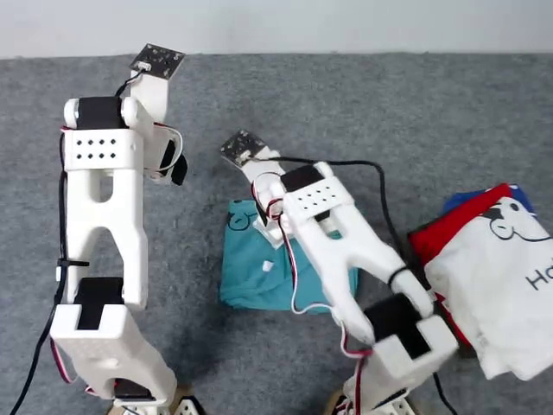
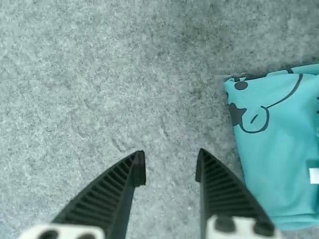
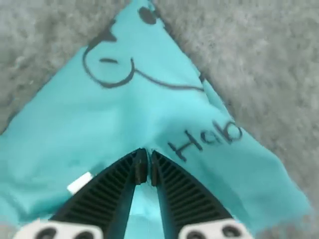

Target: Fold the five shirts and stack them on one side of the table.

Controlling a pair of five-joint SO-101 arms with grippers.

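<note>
Right gripper point(image 3: 143, 167) is squeezed almost closed, a ridge of the teal shirt point(image 1: 246, 277) nipped between its tips! Left gripper point(image 2: 169, 167) hangs half open, holding nothing, over grey carpet point(image 1: 389, 112) at the shirt's 10 o'clock. The shirt lies mid-table, folded, slightly longer 9-to-3, printed corner toward 11. A shirt stack point(image 1: 501, 277) lies at its 3 o'clock, with a white wall point(image 1: 346, 26) at 12.
</note>
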